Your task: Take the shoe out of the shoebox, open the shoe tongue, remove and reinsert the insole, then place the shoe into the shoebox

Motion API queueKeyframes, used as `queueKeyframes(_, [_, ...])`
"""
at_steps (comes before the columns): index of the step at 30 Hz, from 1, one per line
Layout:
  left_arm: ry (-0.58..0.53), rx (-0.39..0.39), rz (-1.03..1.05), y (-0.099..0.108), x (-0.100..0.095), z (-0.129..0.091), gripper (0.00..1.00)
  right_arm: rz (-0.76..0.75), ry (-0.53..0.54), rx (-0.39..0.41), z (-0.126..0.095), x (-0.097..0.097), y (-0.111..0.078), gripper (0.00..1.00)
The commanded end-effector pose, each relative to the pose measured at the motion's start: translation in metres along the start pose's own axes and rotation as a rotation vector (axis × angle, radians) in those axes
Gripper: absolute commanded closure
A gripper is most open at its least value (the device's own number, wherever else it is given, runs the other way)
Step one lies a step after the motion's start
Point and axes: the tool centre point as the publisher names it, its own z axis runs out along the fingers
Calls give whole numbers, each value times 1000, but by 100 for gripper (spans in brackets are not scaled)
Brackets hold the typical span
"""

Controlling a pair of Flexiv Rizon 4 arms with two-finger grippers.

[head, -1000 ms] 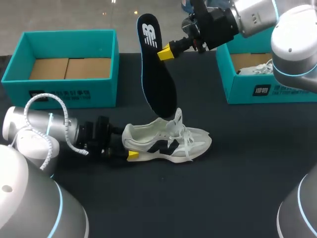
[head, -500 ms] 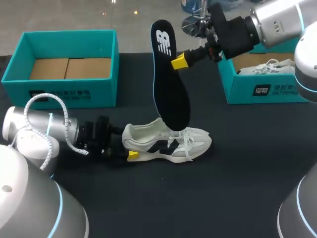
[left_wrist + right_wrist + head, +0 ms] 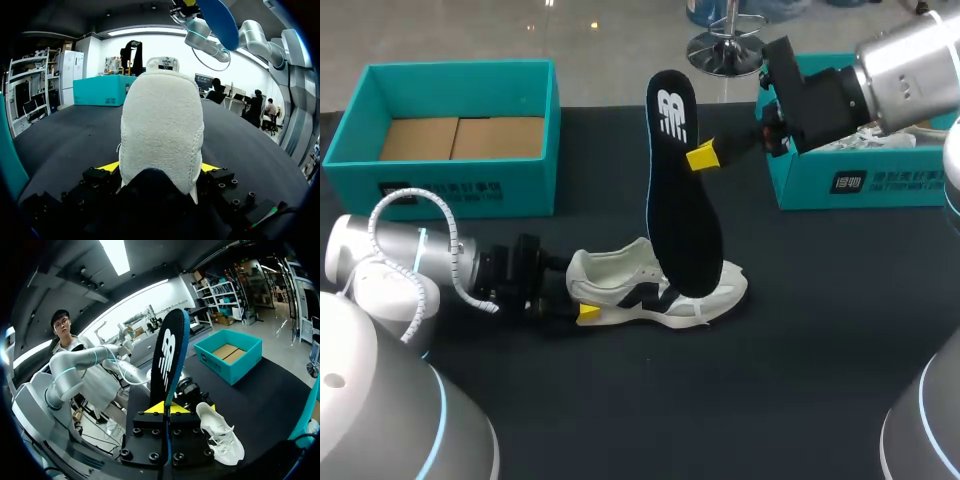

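The right gripper pinches the flat, oblong black insole nearly upright. The left gripper clamps the fuzzy, rounded heel of the white sneaker.

Silver-white left arm, coiled white cable, blue ring, right tool black w/ screws, yellow tips

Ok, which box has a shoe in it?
The right box: white laces show inside it. The left box shows only bare cardboard.

The upright insole stands in the way above the shoe; the table in front leaves passage.
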Motion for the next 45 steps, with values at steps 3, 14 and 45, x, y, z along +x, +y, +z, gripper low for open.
queueKeyframes(3, [0, -1, 0, 0, 0, 1, 100, 20, -27, -30, 0, 13, -14, 100])
queueKeyframes(14, [0, -1, 0, 0, 0, 1, 100, 17, -59, -59, 3, 19, -17, 100])
queueKeyframes(45, [32, -78, 49, -8, 1, -5, 0, 17, -59, -59, 3, 19, -17, 100])
